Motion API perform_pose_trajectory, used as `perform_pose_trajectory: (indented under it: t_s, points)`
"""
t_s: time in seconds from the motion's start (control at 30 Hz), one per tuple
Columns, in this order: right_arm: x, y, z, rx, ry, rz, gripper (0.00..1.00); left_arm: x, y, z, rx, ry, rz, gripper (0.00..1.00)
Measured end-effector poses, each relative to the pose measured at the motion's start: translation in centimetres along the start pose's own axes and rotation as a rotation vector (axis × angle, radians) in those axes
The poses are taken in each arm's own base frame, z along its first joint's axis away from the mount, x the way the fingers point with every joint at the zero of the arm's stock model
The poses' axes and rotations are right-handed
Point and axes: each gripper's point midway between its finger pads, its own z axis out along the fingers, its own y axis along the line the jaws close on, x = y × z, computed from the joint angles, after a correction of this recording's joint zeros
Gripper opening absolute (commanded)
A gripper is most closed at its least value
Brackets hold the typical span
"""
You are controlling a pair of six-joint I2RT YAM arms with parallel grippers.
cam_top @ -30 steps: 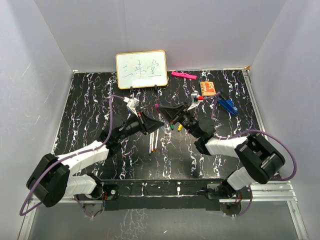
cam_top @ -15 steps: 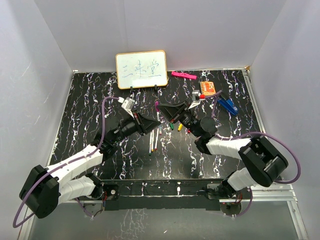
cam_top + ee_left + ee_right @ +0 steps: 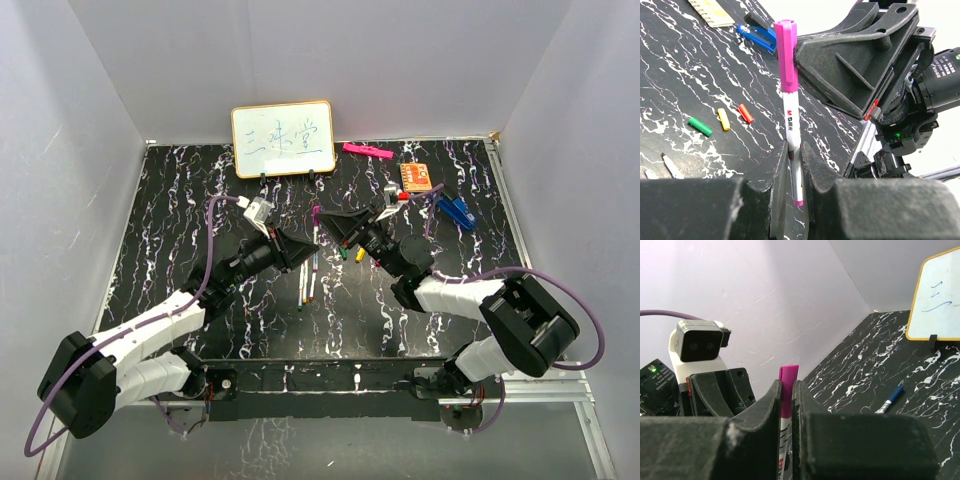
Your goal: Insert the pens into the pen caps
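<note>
pink cap [image 3: 785, 55] meets pen [image 3: 792, 125]
left hand [image 3: 794, 150] clamps the pen, right hand [image 3: 787, 390] clamps the pink cap; push straight, in line.

The table [image 3: 180, 200] is showing white-veined black. The pen [image 3: 792, 120] is showing white under its pink cap [image 3: 785, 55]. A green cap [image 3: 700, 126], yellow cap [image 3: 723, 119] and red cap [image 3: 745, 113] are showing plain.

counter [image 3: 690, 60]: smooth black marble-print, slight sheen. pen [image 3: 792, 120]: smooth glossy plastic. jaws: matt black plastic, rough-textured.
</note>
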Motion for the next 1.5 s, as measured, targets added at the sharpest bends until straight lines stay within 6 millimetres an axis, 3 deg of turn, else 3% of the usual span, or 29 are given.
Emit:
perform_pose_trajectory:
  t_s: [0.57, 0.97, 1.0, 1.13, 1.3, 1.4, 1.5]
  points:
    - [1.7, -0.1, 0.1, 0.06, -0.002, -0.029, 0.0, 0.5, 0.8, -0.1, -0.03, 0.017, 0.016, 0.0]
    - [1.7, -0.4, 0.5, 0.096, -0.008, -0.052, 0.0, -0.1, 1.5, -0.7, -0.062, 0.007, 0.038, 0.0]
    - [1.7, -0.4, 0.6, 0.101, -0.007, -0.053, 0.01, 0.0, 1.6, -0.7, -0.066, 0.008, 0.038, 0.0]
    - [1.4, -0.3, 1.4, 0.132, 0.006, -0.079, 0.23, -0.3, 2.1, -0.8, -0.091, 0.012, 0.037, 0.0]
    - [1.0, -0.4, 2.3, 0.202, 0.047, -0.171, 0.37, -2.8, 2.2, -0.6, -0.129, -0.042, 0.057, 0.0]
    - [-1.1, -0.4, 2.3, 0.26, 0.011, -0.235, 0.4, -3.2, 2.5, -0.8, -0.162, -0.038, 0.063, 0.0]
    - [-4.8, 0.3, 1.4, 0.313, -0.078, -0.286, 0.47, -2.3, 3.9, -1.1, -0.233, 0.004, 0.059, 0.0]
